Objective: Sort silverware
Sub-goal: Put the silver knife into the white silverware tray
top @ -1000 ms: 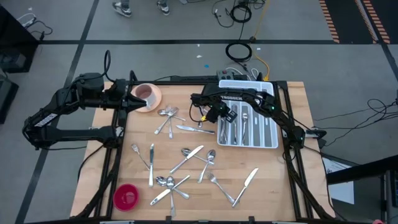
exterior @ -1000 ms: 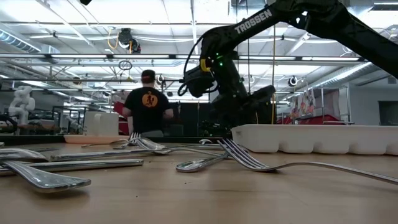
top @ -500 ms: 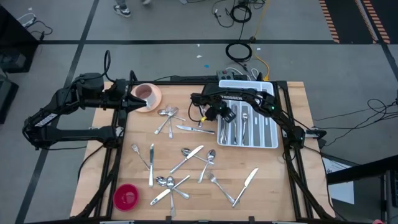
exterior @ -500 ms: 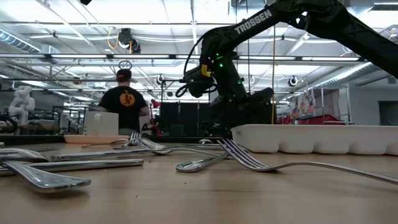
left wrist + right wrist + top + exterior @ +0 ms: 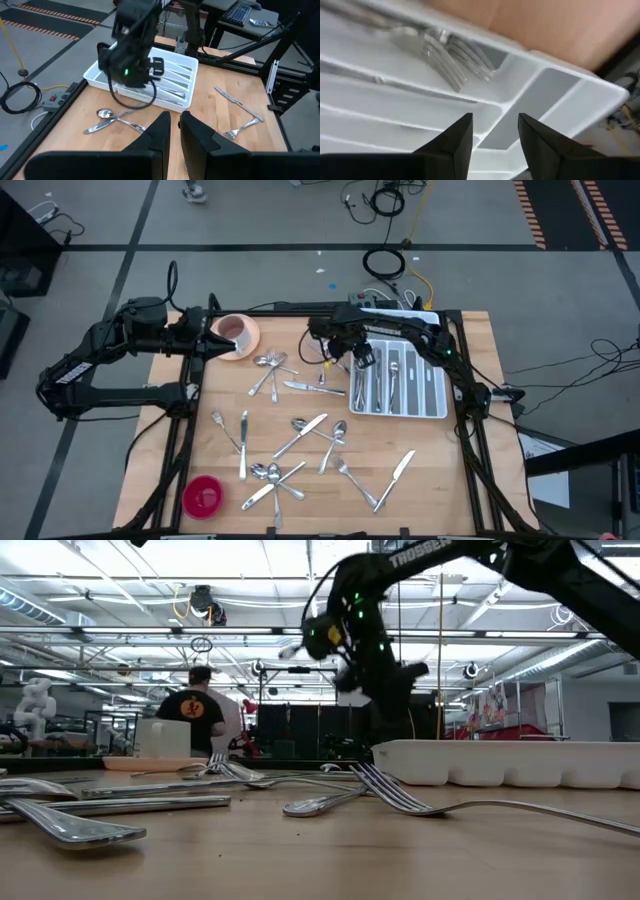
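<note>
Forks, spoons and knives lie scattered on the wooden table: spoons [image 5: 268, 363], a knife [image 5: 312, 387], a fork [image 5: 360, 480] and a heap [image 5: 272, 477]. More pieces lie in the white tray [image 5: 440, 395] at the far right. My right gripper [image 5: 362, 357] hangs open above the tray's far left corner; in its wrist view the right gripper [image 5: 495, 132] is empty over forks [image 5: 445, 55] lying in one compartment. My left gripper [image 5: 210, 337] waits by the pink cup [image 5: 235, 332]. In its wrist view the left gripper [image 5: 172, 125] shows a narrow empty gap.
A red round thing [image 5: 204, 497] sits at the near left corner. Cables and a power strip [image 5: 385, 298] lie behind the tray. In the low view a fork [image 5: 400, 798] lies close to the camera, and a person [image 5: 195, 715] stands in the room beyond.
My right gripper has risen from the tray's left compartment and gone a little toward the table's far edge. The person in the room behind has walked to the left.
</note>
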